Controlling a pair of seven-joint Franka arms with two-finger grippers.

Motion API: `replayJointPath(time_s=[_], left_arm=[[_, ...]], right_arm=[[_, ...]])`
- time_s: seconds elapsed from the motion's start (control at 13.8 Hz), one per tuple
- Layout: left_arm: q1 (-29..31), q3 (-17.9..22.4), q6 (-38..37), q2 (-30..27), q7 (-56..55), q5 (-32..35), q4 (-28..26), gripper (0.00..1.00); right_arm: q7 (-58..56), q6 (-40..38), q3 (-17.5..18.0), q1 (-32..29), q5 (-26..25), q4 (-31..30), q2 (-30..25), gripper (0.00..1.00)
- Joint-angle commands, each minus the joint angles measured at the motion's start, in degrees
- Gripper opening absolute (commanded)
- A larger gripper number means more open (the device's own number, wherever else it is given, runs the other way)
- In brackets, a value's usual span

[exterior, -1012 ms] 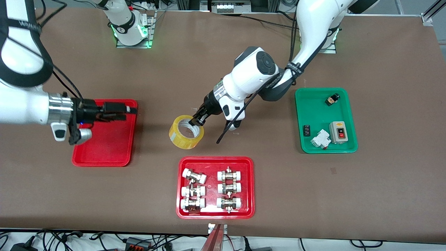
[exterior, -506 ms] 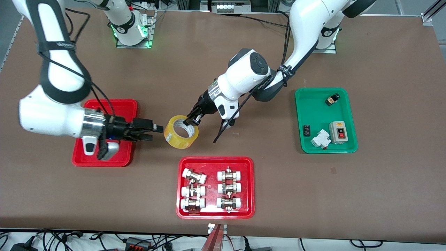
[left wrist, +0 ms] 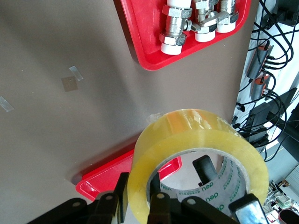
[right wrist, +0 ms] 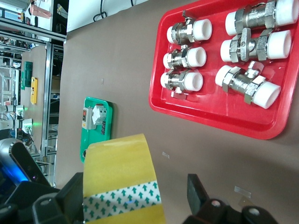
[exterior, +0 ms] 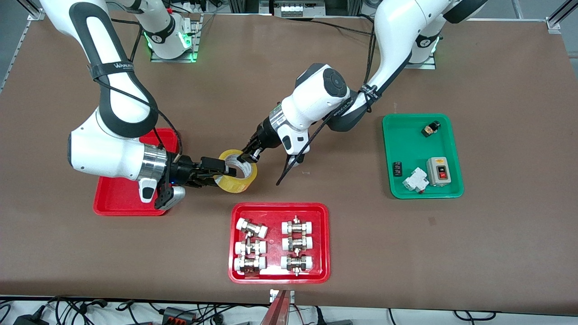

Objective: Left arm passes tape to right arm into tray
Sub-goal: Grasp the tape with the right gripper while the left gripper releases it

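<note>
The yellow tape [exterior: 238, 179] is held tilted above the table by my left gripper [exterior: 249, 156], whose fingers are shut on the roll's wall, one inside the core and one outside. In the left wrist view the left gripper [left wrist: 140, 192] clamps the tape [left wrist: 187, 128]. My right gripper [exterior: 224, 173] is open, with one finger inside the roll and one outside, at the side toward the plain red tray [exterior: 118, 205]. In the right wrist view the right gripper [right wrist: 135, 192] straddles the tape's wall [right wrist: 119, 161] with a gap on one side.
A red tray with metal fittings [exterior: 323, 243] lies nearer the front camera than the tape; it shows in both wrist views [left wrist: 145, 51] [right wrist: 210, 114]. A green tray [exterior: 406, 149] with switches lies toward the left arm's end. The left arm's black cable [exterior: 293, 160] hangs by its wrist.
My right arm has swung from over the plain red tray to the tape and put its open fingers around the roll's wall. My left gripper shifted the tape slightly toward it, then held still.
</note>
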Motion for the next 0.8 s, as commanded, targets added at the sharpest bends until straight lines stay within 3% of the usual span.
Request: replayJointPath(time_s=[0.0,0.07,0.29,0.43,0.51,0.58,0.65,0.72], left_arm=[[-0.9,0.6,0.6,0.8,0.1,-0.4,2.2,0.02],[-0.9,0.6,0.6,0.8,0.2,-0.4,2.2,0.02],[-0.8,0.6,0.6,0.8,0.2,-0.4,2.2,0.01],[-0.7,0.6,0.6,0.8,0.2,-0.4,2.2,0.02],[-0.5,0.6,0.6,0.8,0.1,-0.8,2.2,0.11],[0.0,0.6,0.6,0.8,0.4,-0.4,2.2,0.33],[0.7,0.8,0.6,0.6,1.3,0.4,2.2,0.99],[1.1,1.0,0.5,0.1,4.9,3.7,2.2,1.0]], right_arm=[[-1.4,0.3,-0.2,-0.1,0.5,1.3,0.4,0.52],[-1.4,0.3,-0.3,-0.1,0.5,1.3,0.4,0.38],[-1.4,0.3,-0.3,0.0,0.4,1.3,0.2,0.08],[-1.4,0.3,-0.3,0.0,0.5,1.3,0.1,0.05],[-1.4,0.3,-0.3,0.0,0.5,1.3,0.1,0.05],[-1.4,0.3,-0.3,-0.1,0.5,1.3,0.1,0.05],[-1.4,0.3,-0.3,0.0,0.5,1.3,0.1,0.05],[-1.4,0.3,-0.3,-0.1,0.5,1.3,0.1,0.05]])
